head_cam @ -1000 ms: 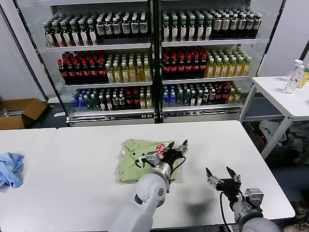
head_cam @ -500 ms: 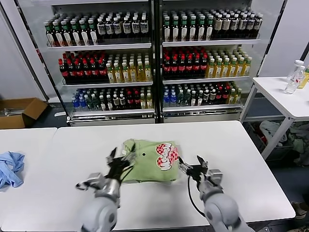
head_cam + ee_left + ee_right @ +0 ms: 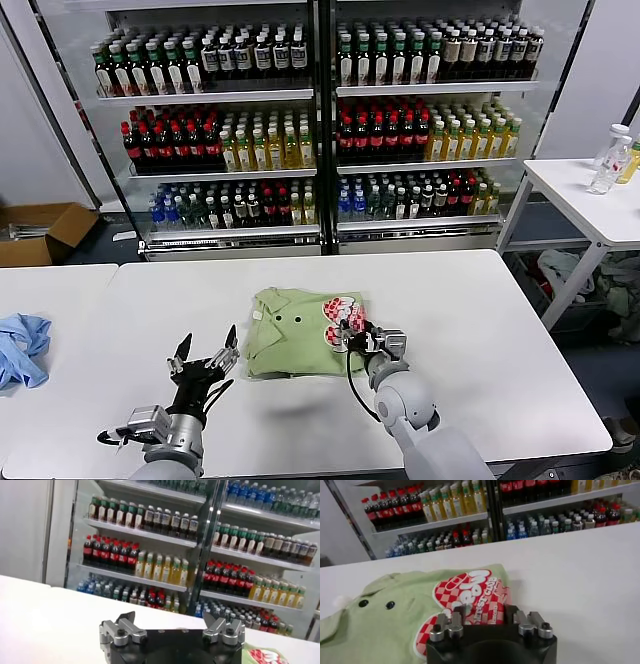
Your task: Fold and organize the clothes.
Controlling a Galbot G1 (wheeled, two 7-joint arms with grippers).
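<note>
The light green polo shirt (image 3: 285, 345) lies folded in the middle of the white table (image 3: 470, 300), with its collar and buttons to the left and its red-and-white print at the right edge. My right gripper (image 3: 350, 335) is at that right edge. In the right wrist view the shirt (image 3: 395, 625) fills the left side, and my right gripper (image 3: 485, 612) stands open with the printed edge between its fingers. My left gripper (image 3: 205, 362) is open and empty, hovering left of the shirt. It shows open in the left wrist view (image 3: 173, 619), where a corner of the shirt (image 3: 265, 656) is visible.
A light blue cloth (image 3: 22, 350) lies on the neighbouring table at far left. Drink coolers (image 3: 320, 120) stand behind the table. A cardboard box (image 3: 40, 232) sits on the floor at the left. A side table with bottles (image 3: 610, 160) stands at the right.
My left gripper has drawn back off the shirt to the front left, open. My right gripper has moved left from the bare table onto the shirt's printed right edge.
</note>
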